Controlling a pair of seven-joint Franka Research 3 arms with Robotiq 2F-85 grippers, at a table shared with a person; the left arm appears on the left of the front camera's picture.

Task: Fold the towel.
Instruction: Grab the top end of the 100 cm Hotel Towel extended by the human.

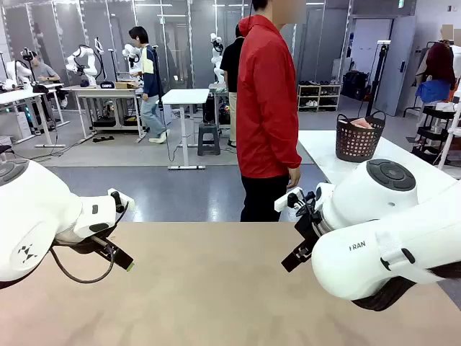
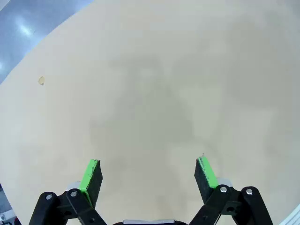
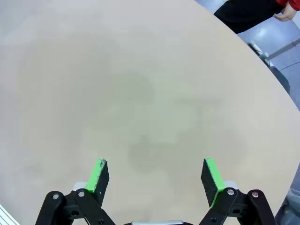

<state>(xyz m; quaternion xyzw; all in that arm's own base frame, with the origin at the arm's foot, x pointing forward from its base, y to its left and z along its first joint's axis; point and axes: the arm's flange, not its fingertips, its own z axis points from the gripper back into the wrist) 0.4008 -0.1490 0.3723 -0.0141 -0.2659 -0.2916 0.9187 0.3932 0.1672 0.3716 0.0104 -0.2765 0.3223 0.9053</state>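
Both claws hang released, jaws spread wide over the table (image 1: 216,303): the left gripper (image 2: 149,176) and the right gripper (image 3: 157,176), each well apart from the dark basket (image 1: 358,148). A pink bunch inside that basket is probably the towel (image 1: 362,123). The right gripper is nearer. Crumpled there, the towel shows no long axis or heading.
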